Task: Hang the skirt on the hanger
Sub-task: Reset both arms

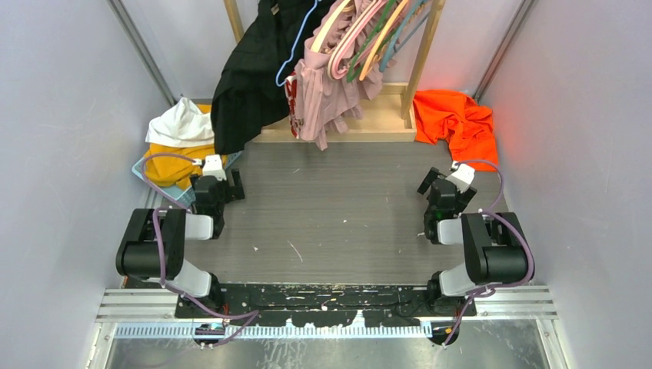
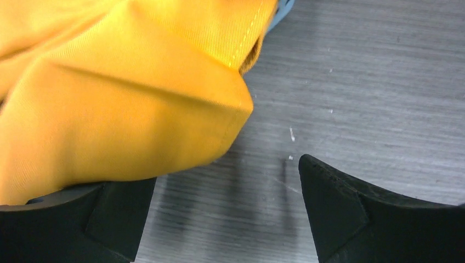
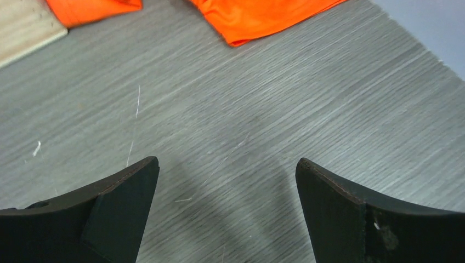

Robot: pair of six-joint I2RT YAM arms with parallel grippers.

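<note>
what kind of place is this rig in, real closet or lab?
Most likely a lab test cell for garment handling: bare grey walls box in the table, a wooden rack holds coloured hangers, and an orange garment lies heaped beside it.

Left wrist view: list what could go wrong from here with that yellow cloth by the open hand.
1. The yellow garment drapes over only one finger of the open left hand; closing now might pinch just a hem fold and slip.
2. A white garment lies on it in the basket, so lifting could drag that out.
3. The hangers are crowded among a black garment and a pink garment; pulling one free may snag.
</note>
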